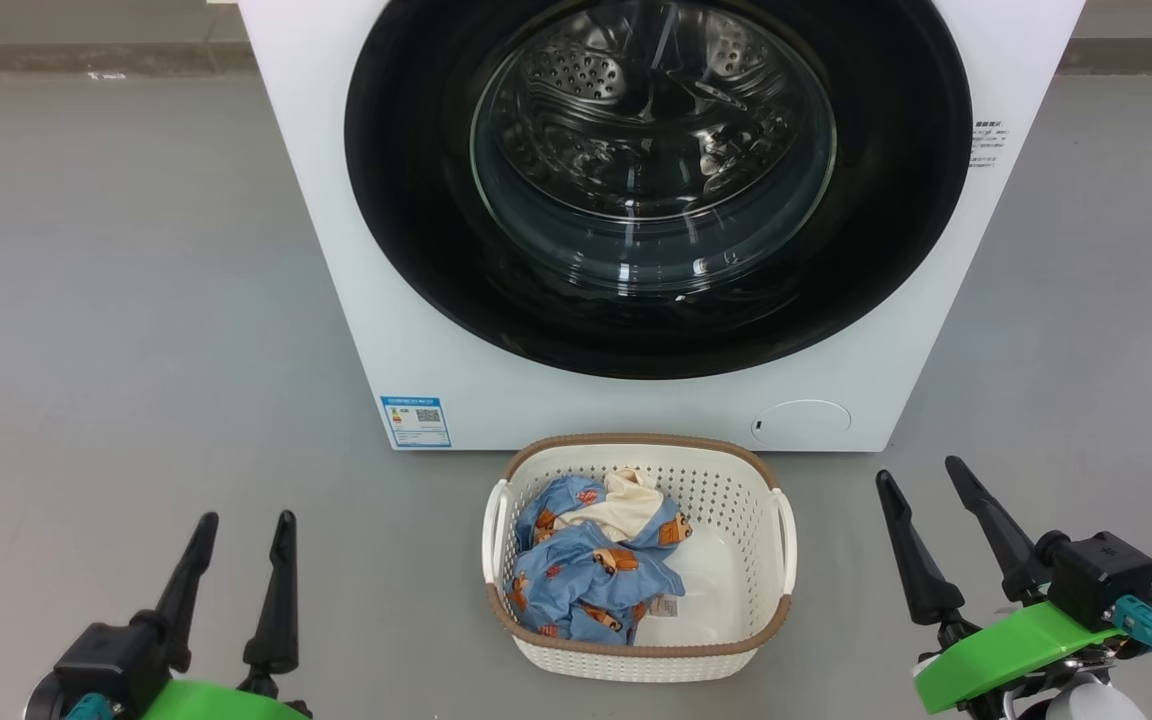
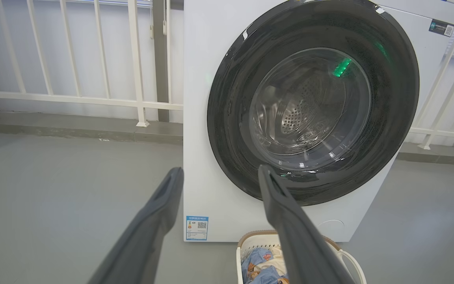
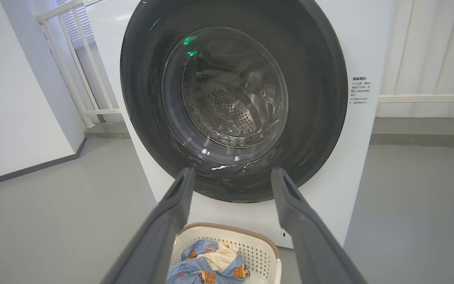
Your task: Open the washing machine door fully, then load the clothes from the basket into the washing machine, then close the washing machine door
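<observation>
The white washing machine (image 1: pixel 556 400) stands straight ahead, its round black-rimmed door (image 1: pixel 406 200) shut flat against the front, with the steel drum visible through the glass. On the floor just in front sits the cream basket (image 1: pixel 736 480), holding crumpled light blue bear-print clothes (image 1: pixel 591 575) in its left half. My left gripper (image 1: pixel 246 520) hangs open at the lower left, well left of the basket. At the lower right my right gripper (image 1: pixel 921 475) is open too, right of the basket. Both wrist views face the door (image 2: pixel 235 118) (image 3: pixel 313 98) with fingers spread and nothing between them.
Grey floor (image 1: pixel 136 300) surrounds the machine on both sides. A white railing (image 2: pixel 73 98) runs along a low kerb behind the machine. A white wall (image 3: pixel 14 98) rises off to one side. A blue label (image 1: pixel 416 421) and a round flap (image 1: pixel 802 419) mark the machine's lower front.
</observation>
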